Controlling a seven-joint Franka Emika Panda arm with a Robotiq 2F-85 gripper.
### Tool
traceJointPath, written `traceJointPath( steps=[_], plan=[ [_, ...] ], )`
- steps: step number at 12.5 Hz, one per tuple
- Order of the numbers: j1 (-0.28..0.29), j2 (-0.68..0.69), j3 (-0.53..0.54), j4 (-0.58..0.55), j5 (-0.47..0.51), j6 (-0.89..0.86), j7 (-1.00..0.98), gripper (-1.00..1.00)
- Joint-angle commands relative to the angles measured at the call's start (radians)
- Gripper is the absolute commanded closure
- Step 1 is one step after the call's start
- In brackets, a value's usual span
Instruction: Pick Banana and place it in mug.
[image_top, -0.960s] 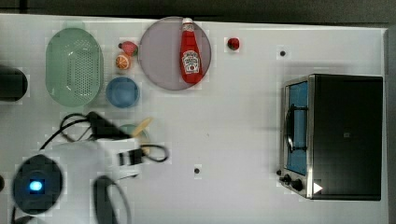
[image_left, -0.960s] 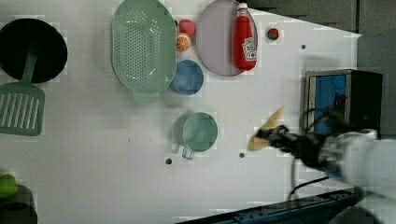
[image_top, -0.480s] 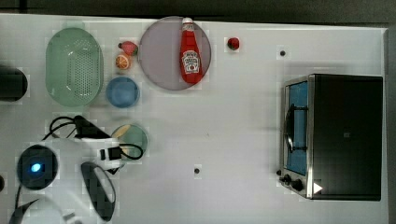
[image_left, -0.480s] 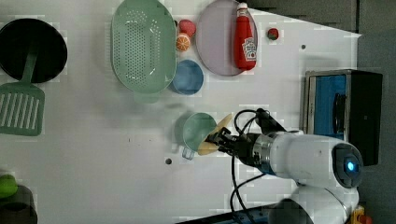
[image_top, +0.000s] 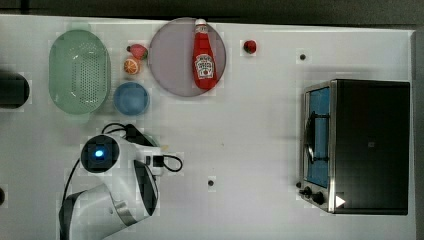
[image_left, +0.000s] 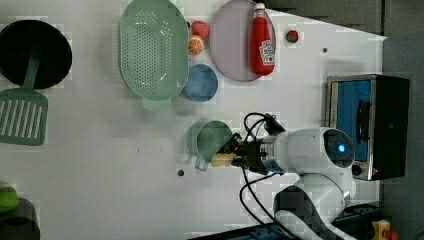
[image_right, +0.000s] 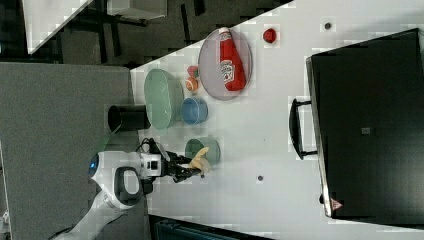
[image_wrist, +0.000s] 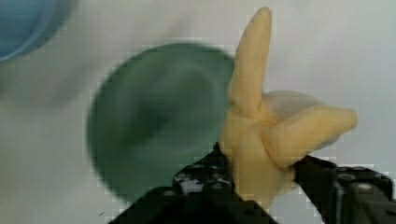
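Observation:
The pale yellow banana (image_wrist: 261, 140) is clamped between my gripper's (image_wrist: 259, 170) black fingers, its tips splaying outward. It hangs by the rim of the dull green mug (image_wrist: 159, 121), not inside it. In the left view the banana (image_left: 222, 160) lies at the mug's (image_left: 214, 139) lower edge near its handle, with the gripper (image_left: 232, 159) just to the left view's right of it. The right view has the banana (image_right: 201, 159) overlapping the mug's (image_right: 202, 147) lower rim, ahead of the gripper (image_right: 192, 168). In the top view my arm (image_top: 107, 160) covers both.
A blue cup (image_left: 201, 82) sits just beyond the mug, next to the perforated green basket (image_left: 152, 47). A ketchup bottle (image_left: 261, 40) lies on a purple plate (image_left: 232, 45), with toy fruits (image_left: 196, 44) nearby. A toaster oven (image_left: 367, 125) stands at the left view's right, a black pan (image_left: 35, 52) and green spatula (image_left: 22, 117) at the left view's left.
My arm carried the banana toward the left view's left, from open table past the mug's right side to its lower rim. The grip stayed closed on it.

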Motion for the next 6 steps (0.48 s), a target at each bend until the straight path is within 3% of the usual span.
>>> traceJointPath(
  steps=[1,2,6],
  plan=[
    [0.002,-0.037,0.019,0.062,0.008,0.027,0.04,-0.76],
    [0.001,-0.037,0.016,0.064,0.008,0.03,0.04,-1.0],
    [-0.006,-0.097,-0.021,0.085,0.012,-0.01,0.04,-1.0]
  ],
)
